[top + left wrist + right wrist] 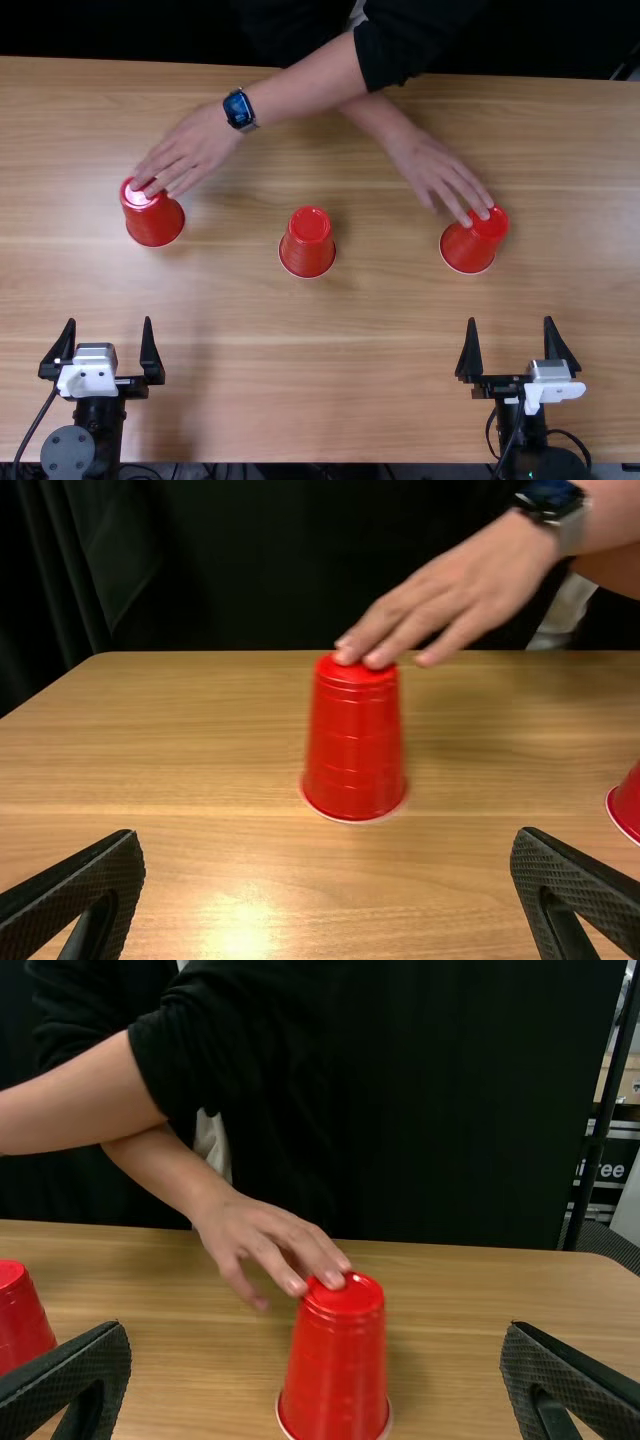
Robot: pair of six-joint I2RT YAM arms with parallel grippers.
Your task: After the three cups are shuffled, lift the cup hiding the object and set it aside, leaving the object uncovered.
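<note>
Cups: three, red, all upside down in a row across the surface (320, 340). Left cup (153, 218): fingertips of a person's watch hand (190, 150) rest on its upturned base. Right cup (473, 242): the person's other hand (440, 175) touches its base; the two forearms cross over the far side. Middle cup (307, 243): untouched, well apart from both neighbours. Left gripper (107, 324): released, fingers spread wide, at the near edge, facing the left cup, well apart from it. Right gripper (509, 324): released likewise, facing the right cup, well apart.
</note>
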